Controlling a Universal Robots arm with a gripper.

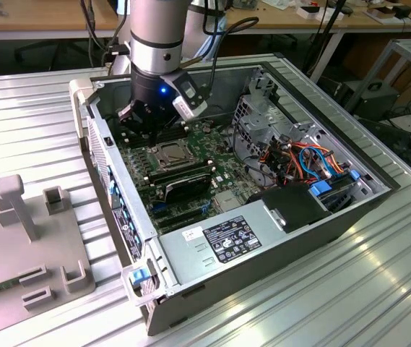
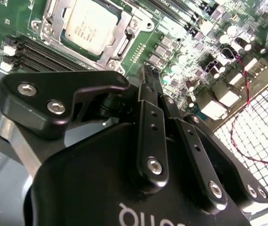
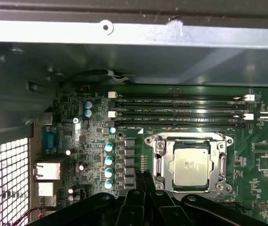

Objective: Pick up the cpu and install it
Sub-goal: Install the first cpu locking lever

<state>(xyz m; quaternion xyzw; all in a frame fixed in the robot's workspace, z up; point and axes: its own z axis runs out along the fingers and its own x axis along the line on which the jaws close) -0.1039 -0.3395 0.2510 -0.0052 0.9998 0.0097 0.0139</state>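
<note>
One square silver cpu (image 3: 189, 165) in metal-framed socket (image 3: 158, 162)

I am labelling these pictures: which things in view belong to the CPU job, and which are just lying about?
Job: cpu, sitting in its socket; end effector, over the motherboard near the socket.
Lying about: memory sticks; power supply; coloured cables; grey fixture outside the case.

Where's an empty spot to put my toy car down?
The ribbed table is bare at the exterior view's lower right, beside the computer case, and beyond the grey fixture. Crowded inside the case: gripper, cpu, cables.
</note>
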